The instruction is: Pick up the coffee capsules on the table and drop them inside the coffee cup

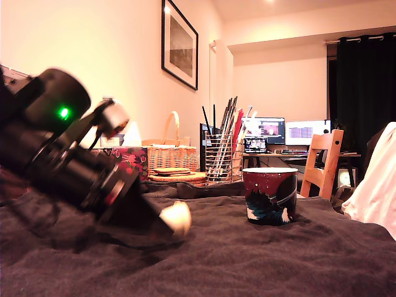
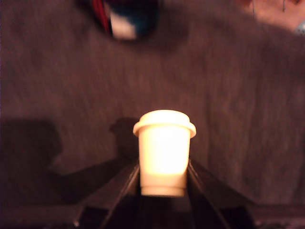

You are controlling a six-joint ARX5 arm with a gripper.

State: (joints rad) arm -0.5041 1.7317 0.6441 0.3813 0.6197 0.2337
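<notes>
A cream-white coffee capsule (image 2: 164, 150) sits between my gripper's (image 2: 163, 183) two black fingers, which are shut against its narrow end; its flanged rim points away from the wrist. In the exterior view the same capsule (image 1: 176, 218) shows at the tip of my gripper (image 1: 162, 221), held low over the dark cloth table (image 1: 247, 260) at the exterior view's left. The coffee cup (image 1: 270, 195), dark maroon with a white rim and a blue-white picture, stands upright to the exterior view's right of the gripper, well apart from it. In the wrist view the cup (image 2: 126, 19) is blurred. No brown capsule shows.
Behind the table stand a red floral box (image 1: 127, 162), a wicker basket (image 1: 172, 154) and a wire utensil holder (image 1: 219, 154). A white cloth (image 1: 377, 185) hangs at the exterior view's right edge. A wooden chair (image 1: 323, 162) and a desk with monitors are far back.
</notes>
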